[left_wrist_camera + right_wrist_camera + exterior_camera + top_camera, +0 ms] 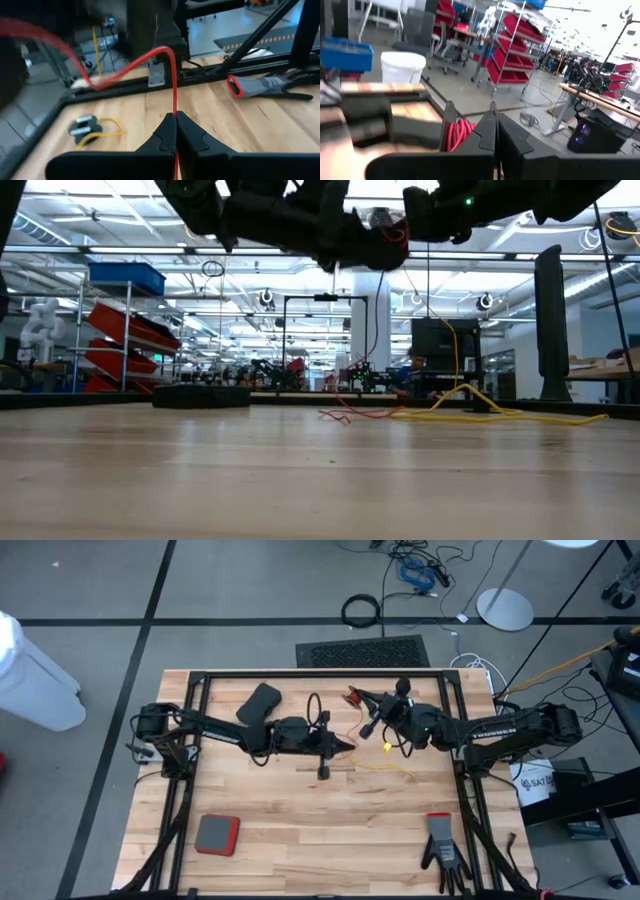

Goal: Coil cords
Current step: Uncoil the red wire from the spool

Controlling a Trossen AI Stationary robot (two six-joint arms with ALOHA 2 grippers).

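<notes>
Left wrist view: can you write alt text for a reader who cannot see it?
The left gripper is shut on a thin red cord that rises from its fingertips and arcs away over a wooden table. A yellow cord with a small clip lies on the wood to one side, and a grey glove with a red cuff lies farther off.

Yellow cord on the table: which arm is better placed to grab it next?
Right, probably. The yellow cord lies on the right arm's side, close to the right gripper. The left gripper is shut on the red cord, so it is occupied.
</notes>
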